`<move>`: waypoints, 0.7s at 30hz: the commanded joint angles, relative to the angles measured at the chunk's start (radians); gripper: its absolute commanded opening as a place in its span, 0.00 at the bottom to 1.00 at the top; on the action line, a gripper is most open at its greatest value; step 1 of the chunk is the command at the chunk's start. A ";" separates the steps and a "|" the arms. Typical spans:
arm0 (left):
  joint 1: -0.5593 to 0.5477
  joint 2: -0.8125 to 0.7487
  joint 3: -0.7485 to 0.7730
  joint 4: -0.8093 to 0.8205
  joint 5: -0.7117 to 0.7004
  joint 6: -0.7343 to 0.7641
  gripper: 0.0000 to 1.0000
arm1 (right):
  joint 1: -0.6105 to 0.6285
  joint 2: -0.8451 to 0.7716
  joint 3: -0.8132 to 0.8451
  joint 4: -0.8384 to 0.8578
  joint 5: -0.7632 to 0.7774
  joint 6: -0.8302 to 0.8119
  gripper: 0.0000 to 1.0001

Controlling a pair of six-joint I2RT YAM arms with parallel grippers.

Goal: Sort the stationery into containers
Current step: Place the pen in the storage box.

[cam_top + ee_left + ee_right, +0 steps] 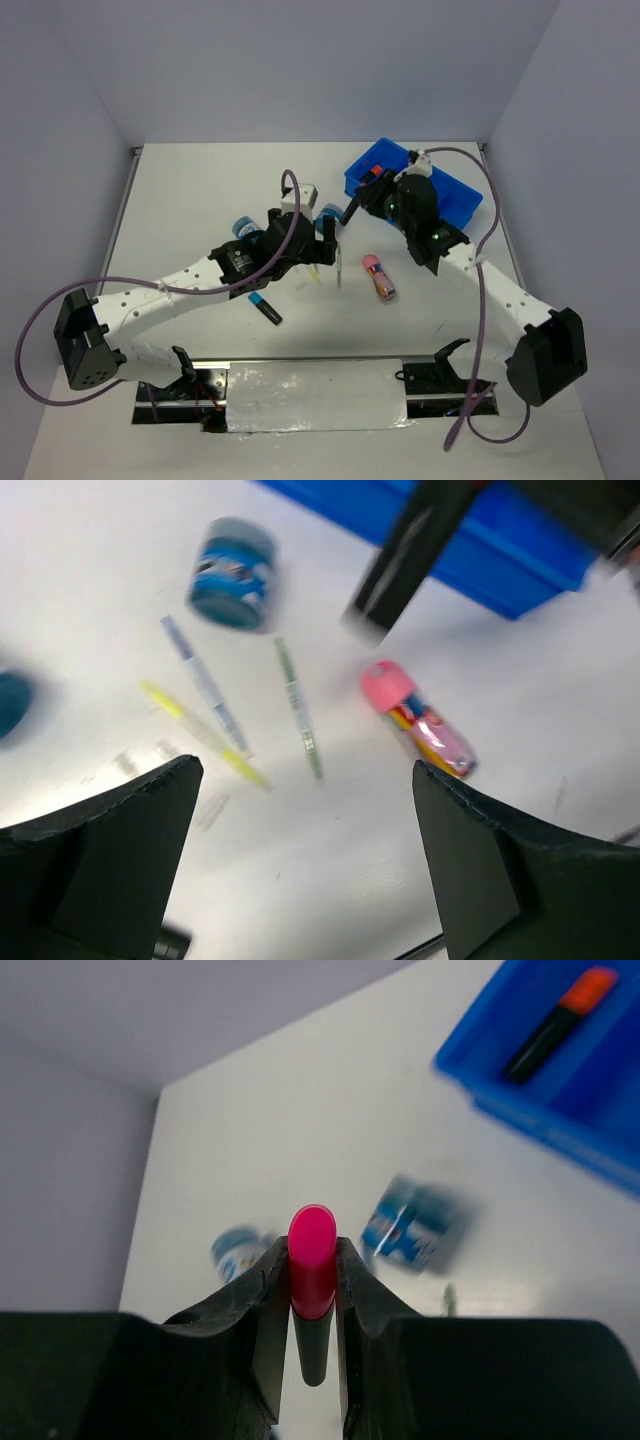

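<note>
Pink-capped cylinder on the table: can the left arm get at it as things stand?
Probably yes. The left gripper is open and empty, and the pink-capped cylinder lies just ahead with nothing over it. The right gripper, shut on a highlighter, sits nearer the tray.

White arms [170, 290], black joints [88, 340], purple cables [19, 352]

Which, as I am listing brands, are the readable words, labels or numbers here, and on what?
Blue tub near the tray: white label marks, too blurred to read.
Pink-capped cylinder: coloured print, nothing legible.
No readable text anywhere else.
</note>
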 commanded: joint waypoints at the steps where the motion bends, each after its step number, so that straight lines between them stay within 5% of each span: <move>1: 0.000 -0.005 0.062 -0.304 -0.197 -0.205 0.99 | -0.108 0.111 0.145 -0.009 0.138 -0.038 0.01; 8: 0.000 -0.079 -0.014 -0.391 -0.122 -0.237 0.99 | -0.276 0.484 0.521 -0.122 0.146 -0.081 0.02; 17: -0.012 -0.215 -0.116 -0.481 -0.142 -0.324 0.99 | -0.329 0.889 0.938 -0.270 0.109 -0.067 0.09; 21: -0.015 -0.272 -0.169 -0.521 -0.151 -0.373 0.99 | -0.329 0.967 1.036 -0.322 0.079 -0.079 0.22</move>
